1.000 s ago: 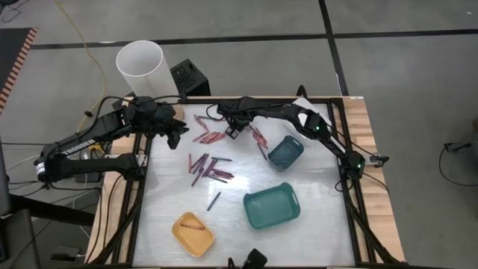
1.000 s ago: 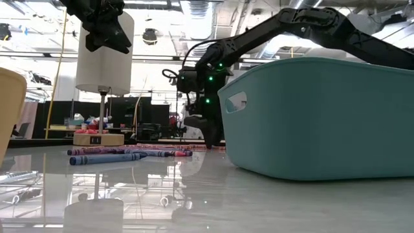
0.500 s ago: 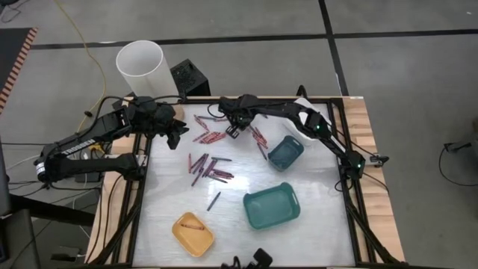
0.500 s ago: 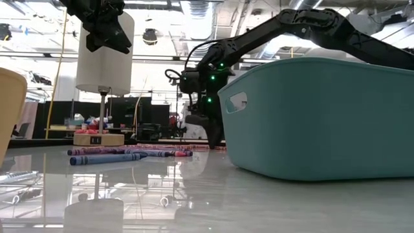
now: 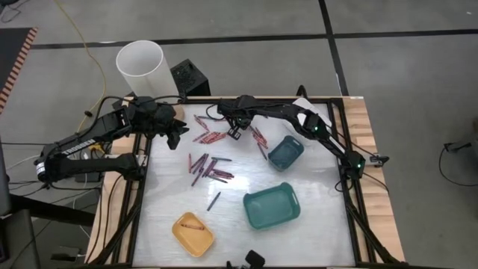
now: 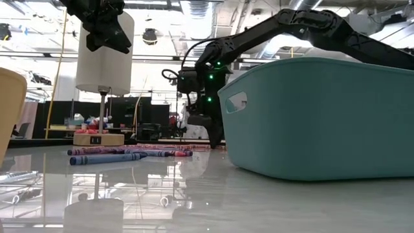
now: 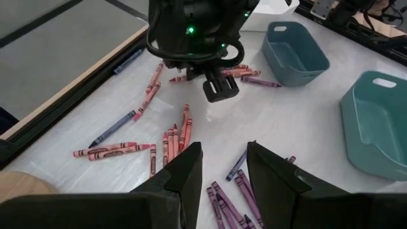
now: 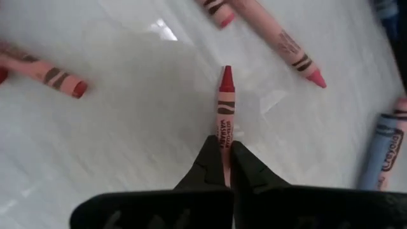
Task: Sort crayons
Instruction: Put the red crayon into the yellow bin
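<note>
- Dozens of crayons (image 5: 211,166) are lying loose across the upper middle of the high view, some in a red cluster near the top, others purple toward the centre.
- Right gripper (image 5: 234,133), open a second ago, is now pinching its fingers tight on one red crayon (image 8: 224,105), tip pointing away from the wrist.
- Grasp looks made; lifting toward a tray is probably next.
- Left gripper (image 7: 222,166) is hovering at upper left of the high view, fingers parted, holding nothing.
- Yellow tray (image 5: 193,234) at bottom is already carrying one crayon; small teal tray (image 5: 285,152) and large teal tray (image 5: 272,206) are sitting right of centre.
</note>
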Tool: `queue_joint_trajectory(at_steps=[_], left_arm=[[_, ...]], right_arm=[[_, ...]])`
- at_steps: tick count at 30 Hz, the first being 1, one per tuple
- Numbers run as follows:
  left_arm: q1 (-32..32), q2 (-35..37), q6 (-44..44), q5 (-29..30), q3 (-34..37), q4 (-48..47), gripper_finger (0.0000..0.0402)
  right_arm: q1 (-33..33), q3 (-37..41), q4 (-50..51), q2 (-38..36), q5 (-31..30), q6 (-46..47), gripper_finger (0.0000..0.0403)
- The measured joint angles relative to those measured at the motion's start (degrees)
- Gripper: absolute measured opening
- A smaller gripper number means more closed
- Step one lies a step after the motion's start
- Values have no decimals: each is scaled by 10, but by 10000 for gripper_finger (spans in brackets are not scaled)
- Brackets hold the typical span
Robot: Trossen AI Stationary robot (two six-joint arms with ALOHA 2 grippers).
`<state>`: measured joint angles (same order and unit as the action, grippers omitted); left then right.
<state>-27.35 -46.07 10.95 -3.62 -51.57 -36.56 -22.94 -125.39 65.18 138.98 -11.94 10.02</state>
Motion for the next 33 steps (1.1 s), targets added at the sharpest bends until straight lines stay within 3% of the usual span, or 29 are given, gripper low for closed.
queue_joint_trajectory(at_steps=[10,18,33], left_arm=[[0,0,0,0,0,0,112],[0,0,0,0,0,0,112],[0,0,20,30,0,0,112]], right_arm=[[63,-68,6,-3,0,-18,1],[160,-75,-14,-3,5,-45,0],[330,-76,-282,-5,4,-93,0]])
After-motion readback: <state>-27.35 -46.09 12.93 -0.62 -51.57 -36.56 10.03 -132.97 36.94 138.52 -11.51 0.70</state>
